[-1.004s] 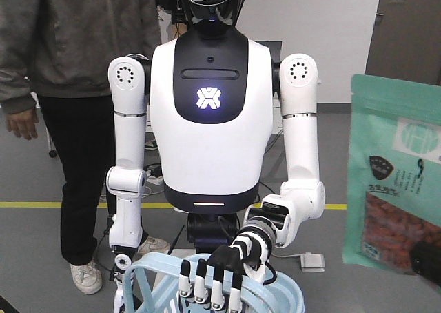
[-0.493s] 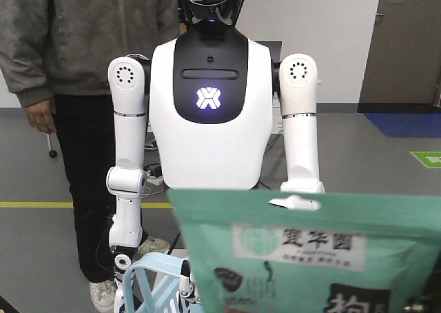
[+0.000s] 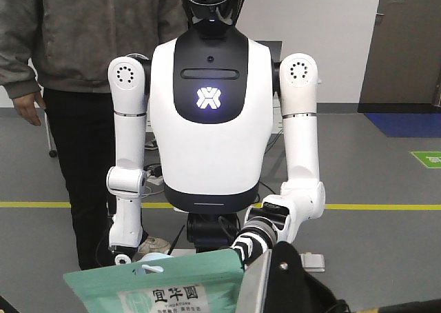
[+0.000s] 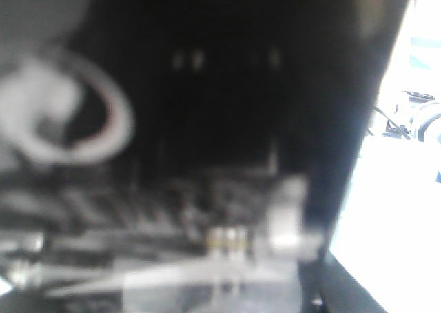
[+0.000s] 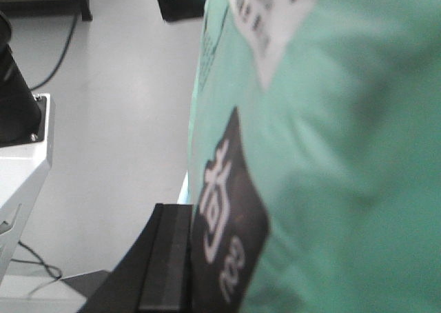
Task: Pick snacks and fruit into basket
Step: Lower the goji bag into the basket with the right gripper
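A teal snack pouch [image 3: 165, 289] with a white label hangs low in the front view. My right gripper [image 3: 251, 285] is shut on its right edge. In the right wrist view the pouch [image 5: 331, 140] fills the right half. One black finger [image 5: 165, 258] presses flat against its dark label, and the other finger is hidden behind it. Only a light blue sliver of the basket [image 3: 157, 256] shows over the pouch's top edge. No fruit is in view. The left wrist view is dark and blurred, so I cannot make out the left gripper's fingers.
A white humanoid robot [image 3: 210, 120] stands facing me, its left forearm [image 3: 265, 230] reaching toward the pouch. A person in a grey jacket [image 3: 76, 44] stands behind it on the left. Grey floor with a yellow line [image 3: 379, 207] lies beyond.
The pouch swung from the right edge of the front view across the middle and down to the lower left. It now covers the basket and the humanoid's black hand.
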### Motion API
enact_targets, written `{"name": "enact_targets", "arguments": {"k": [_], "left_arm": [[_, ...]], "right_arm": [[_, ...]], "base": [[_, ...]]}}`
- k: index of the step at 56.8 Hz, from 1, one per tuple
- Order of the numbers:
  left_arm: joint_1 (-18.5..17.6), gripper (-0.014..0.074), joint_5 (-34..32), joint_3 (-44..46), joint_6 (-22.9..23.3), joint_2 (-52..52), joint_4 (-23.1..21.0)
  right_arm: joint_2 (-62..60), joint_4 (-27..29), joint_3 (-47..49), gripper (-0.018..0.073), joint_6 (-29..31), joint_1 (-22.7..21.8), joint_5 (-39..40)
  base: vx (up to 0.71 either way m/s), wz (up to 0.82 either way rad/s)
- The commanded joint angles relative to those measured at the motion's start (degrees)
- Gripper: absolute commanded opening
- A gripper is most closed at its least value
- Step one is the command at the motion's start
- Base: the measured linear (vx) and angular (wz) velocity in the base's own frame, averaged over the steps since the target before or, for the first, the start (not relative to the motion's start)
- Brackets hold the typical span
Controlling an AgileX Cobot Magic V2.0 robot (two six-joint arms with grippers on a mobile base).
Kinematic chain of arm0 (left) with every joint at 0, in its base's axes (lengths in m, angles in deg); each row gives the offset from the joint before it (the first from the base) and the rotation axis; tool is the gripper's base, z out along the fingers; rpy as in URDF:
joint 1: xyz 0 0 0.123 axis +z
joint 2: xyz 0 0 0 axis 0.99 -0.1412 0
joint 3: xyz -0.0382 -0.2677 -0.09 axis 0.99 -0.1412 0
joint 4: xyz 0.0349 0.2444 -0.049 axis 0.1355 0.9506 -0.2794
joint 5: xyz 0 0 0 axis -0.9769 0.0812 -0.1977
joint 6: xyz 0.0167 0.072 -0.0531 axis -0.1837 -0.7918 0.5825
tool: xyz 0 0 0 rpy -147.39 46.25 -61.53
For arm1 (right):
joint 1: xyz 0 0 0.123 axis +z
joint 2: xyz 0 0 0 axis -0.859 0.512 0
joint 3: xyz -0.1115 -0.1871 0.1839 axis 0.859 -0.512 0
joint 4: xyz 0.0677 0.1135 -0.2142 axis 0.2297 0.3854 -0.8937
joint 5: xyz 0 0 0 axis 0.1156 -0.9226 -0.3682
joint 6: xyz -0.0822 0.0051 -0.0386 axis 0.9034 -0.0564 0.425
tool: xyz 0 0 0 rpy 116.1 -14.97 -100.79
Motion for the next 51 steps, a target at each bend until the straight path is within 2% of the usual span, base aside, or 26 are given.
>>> {"name": "enact_targets", "arguments": {"k": [1,8,16,26,33,41,51], "left_arm": [[0.0,-0.0003,-5.8,1.9,0.0,-0.1,0.1],[0.0,-0.0003,-5.8,1.9,0.0,-0.1,0.1],[0.0,-0.0003,-5.8,1.9,0.0,-0.1,0.1],[0.0,-0.0003,-5.8,1.9,0.0,-0.1,0.1],[0.0,-0.0003,-5.8,1.9,0.0,-0.1,0.1],[0.0,-0.0003,-5.8,1.9,0.0,-0.1,0.1],[0.0,-0.0003,-5.8,1.9,0.0,-0.1,0.1]], "right_arm": [[0.8,2.6,1.8,0.0014,-0.9,0.2,2.6],[2.5,2.6,1.8,0.0048,-0.9,0.2,2.9],[3.8,2.6,1.8,0.0127,-1.1,0.2,2.7],[5.3,2.6,1.8,0.0273,-2.8,0.2,3.4],[5.9,2.6,1.8,0.041,-3.5,0.2,3.4],[5.9,2.6,1.8,0.0515,-3.7,0.2,3.9],[5.8,3.1,1.8,0.0555,-3.7,0.2,2.9]], "base": [[0.0,0.0],[0.0,0.0],[0.0,0.0],[0.0,0.0],[0.0,0.0],[0.0,0.0],[0.0,0.0]]}}
